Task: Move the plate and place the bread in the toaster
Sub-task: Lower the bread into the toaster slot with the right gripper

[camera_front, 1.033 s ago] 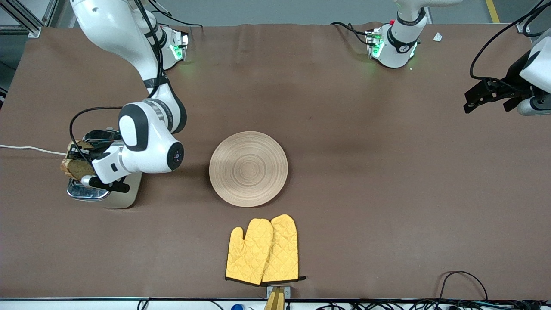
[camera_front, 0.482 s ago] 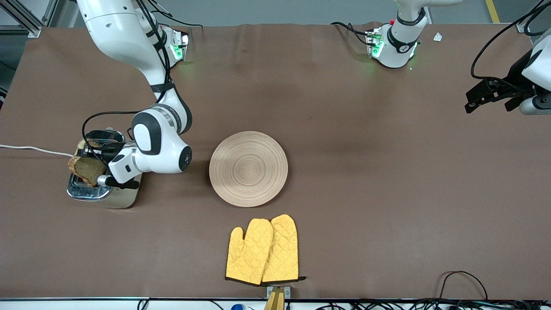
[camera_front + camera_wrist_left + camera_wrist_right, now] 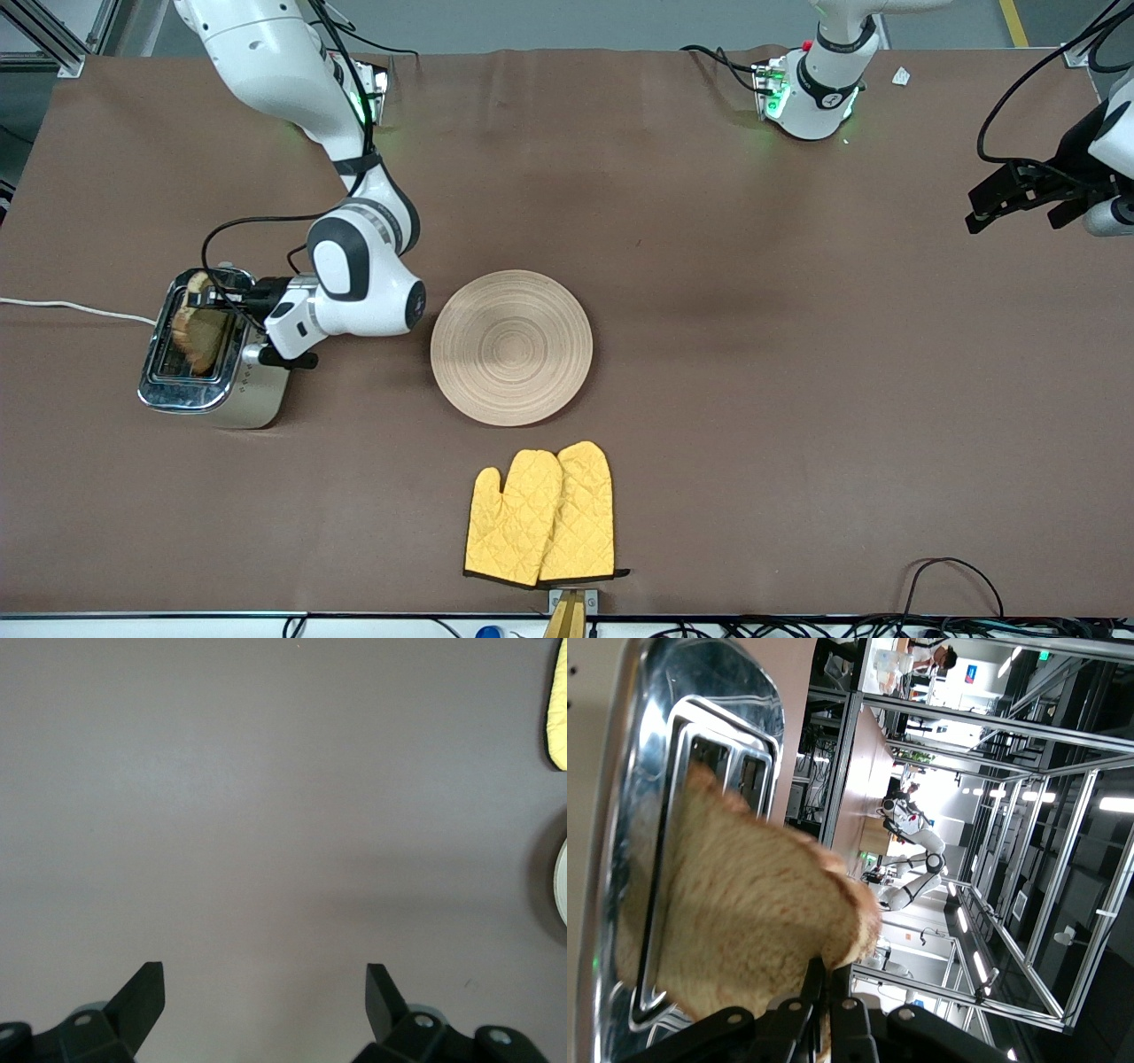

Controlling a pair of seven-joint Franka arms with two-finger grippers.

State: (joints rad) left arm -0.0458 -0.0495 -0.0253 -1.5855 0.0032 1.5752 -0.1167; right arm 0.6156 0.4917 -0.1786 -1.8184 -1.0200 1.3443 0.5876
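The cream toaster (image 3: 255, 396) with a chrome top stands toward the right arm's end of the table. My right gripper (image 3: 232, 300) is shut on one corner of the brown bread slice (image 3: 198, 333) and holds it tilted over the toaster's slots. In the right wrist view the bread (image 3: 749, 917) reaches down to a slot in the chrome top (image 3: 620, 806), with the gripper (image 3: 837, 983) clamped on its crust. The light-wood plate (image 3: 511, 347) lies at the table's middle. My left gripper (image 3: 999, 202) waits open at the left arm's end; in its wrist view it (image 3: 264, 979) holds nothing.
A pair of yellow oven mitts (image 3: 542, 516) lies nearer to the front camera than the plate. The toaster's white cord (image 3: 62, 307) runs off the table's edge. The left wrist view shows brown table with the plate's rim (image 3: 562, 881) and a mitt (image 3: 558, 700).
My right gripper has swung toward the plate, carrying the bread from the toaster's outer edge to over its slots and turning it more on edge. The left gripper drifted slightly outward.
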